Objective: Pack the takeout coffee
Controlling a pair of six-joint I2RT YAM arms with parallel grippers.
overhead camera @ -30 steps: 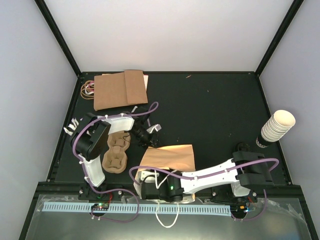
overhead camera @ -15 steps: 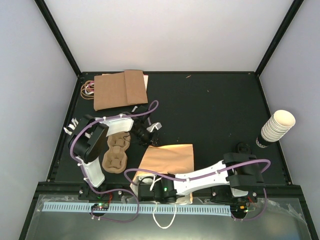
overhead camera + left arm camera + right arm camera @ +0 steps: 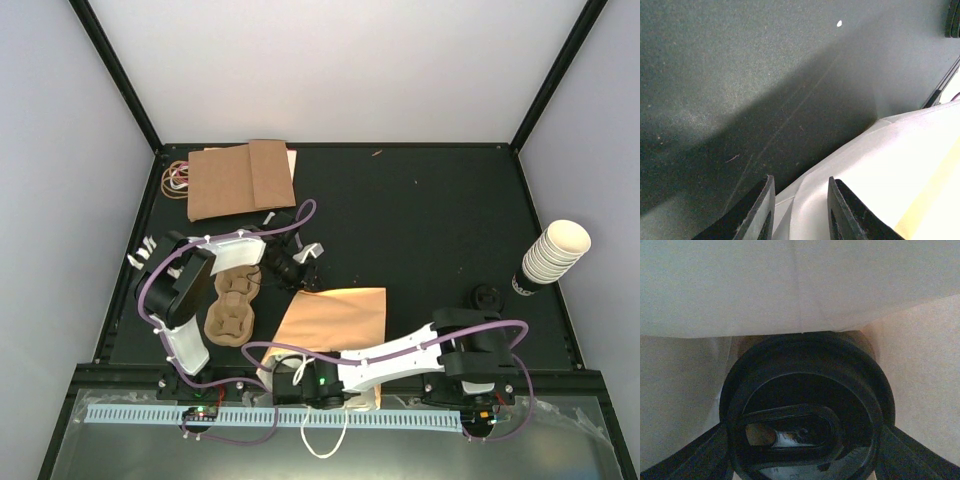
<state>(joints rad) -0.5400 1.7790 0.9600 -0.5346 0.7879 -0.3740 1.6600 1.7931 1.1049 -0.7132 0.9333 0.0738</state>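
Tool [image 3: 805, 456] of outstretched right arm [image 3: 400, 350] probably grips coffee cup [image 3: 807, 385].

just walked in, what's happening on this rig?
Right pincer grips a black-lidded cup, pale paper all round it, at the near end of the brown paper bag. Left pincer seems to pinch the bag's far-left edge. A small stack of loose black lids stands on the table to the right; the pulp tray sits empty at left.

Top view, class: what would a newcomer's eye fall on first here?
A brown paper bag lies mid-table near the front, and the right fingers hold a black-lidded cup at its near end. A stack of cream cups stands at the right edge; a pulp tray sits at the left.
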